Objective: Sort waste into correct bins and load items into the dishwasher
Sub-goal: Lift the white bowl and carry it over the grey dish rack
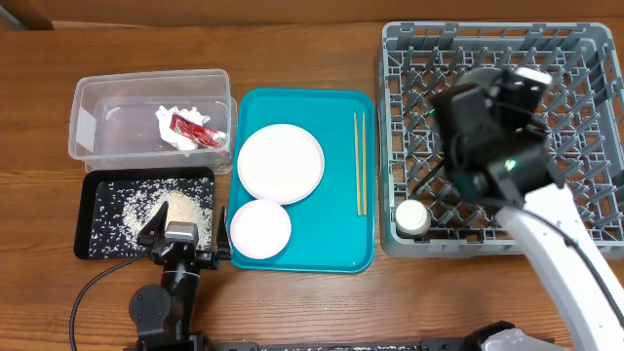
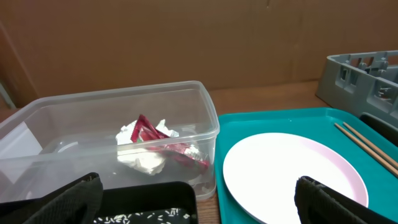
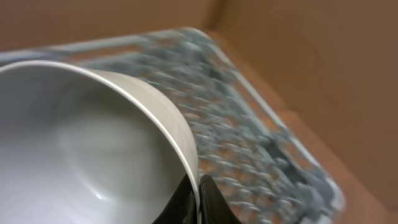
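My right gripper (image 3: 198, 198) is shut on the rim of the grey-sided bowl (image 3: 93, 143) and holds it tilted over the grey dish rack (image 1: 585, 44); in the overhead view the arm hides most of the bowl (image 1: 476, 78). A small white cup (image 1: 412, 215) stands in the rack's front left corner. The white-pink plate (image 1: 280, 162), the smaller dish (image 1: 260, 229) and two chopsticks (image 1: 360, 161) lie on the teal tray (image 1: 341, 249). The napkin (image 1: 175, 136) and red packet (image 1: 191, 128) lie in the clear tub (image 1: 97, 107). Rice (image 1: 175, 208) lies in the black tray (image 1: 93, 210). My left gripper (image 1: 181, 234) is open and empty at the black tray's front edge.
The rack fills the right part of the wooden table. The teal tray sits between the rack and the two bins. A black cable (image 1: 88, 292) runs by the left arm's base at the front edge.
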Action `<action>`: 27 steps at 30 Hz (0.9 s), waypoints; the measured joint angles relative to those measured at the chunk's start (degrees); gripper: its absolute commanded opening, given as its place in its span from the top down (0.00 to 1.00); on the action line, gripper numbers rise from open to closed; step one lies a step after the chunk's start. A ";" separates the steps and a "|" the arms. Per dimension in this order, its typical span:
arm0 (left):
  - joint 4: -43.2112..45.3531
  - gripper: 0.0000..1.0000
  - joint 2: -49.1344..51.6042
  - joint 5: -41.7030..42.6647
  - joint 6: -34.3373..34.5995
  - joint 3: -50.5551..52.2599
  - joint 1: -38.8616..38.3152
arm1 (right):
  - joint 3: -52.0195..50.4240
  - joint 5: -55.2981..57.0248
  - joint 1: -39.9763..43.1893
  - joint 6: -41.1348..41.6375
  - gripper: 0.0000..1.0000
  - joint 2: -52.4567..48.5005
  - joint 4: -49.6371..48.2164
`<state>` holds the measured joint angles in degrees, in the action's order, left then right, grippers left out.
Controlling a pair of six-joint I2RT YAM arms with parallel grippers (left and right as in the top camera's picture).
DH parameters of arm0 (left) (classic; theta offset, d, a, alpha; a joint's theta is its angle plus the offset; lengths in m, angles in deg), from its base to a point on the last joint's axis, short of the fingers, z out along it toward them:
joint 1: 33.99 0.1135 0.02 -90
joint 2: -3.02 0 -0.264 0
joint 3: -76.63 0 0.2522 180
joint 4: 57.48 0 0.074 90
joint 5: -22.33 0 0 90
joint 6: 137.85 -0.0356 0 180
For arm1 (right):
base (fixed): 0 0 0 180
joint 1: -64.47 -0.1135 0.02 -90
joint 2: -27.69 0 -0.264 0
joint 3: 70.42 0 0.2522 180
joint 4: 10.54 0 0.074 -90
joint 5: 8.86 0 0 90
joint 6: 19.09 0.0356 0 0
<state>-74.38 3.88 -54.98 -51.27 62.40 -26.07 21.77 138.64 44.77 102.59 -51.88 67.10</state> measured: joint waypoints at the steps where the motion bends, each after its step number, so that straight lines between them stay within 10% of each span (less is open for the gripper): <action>1: 0.00 0.00 0.00 0.00 0.02 0.00 0.00 | -0.26 -0.13 2.43 0.85 0.96 -1.55 0.35; 27: 0.00 0.00 0.00 0.00 0.02 0.00 0.00 | -0.66 9.57 4.96 3.15 0.96 -23.19 -2.89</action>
<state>-74.38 3.88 -54.98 -51.25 62.40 -26.07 21.12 148.21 49.73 105.74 -75.07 64.21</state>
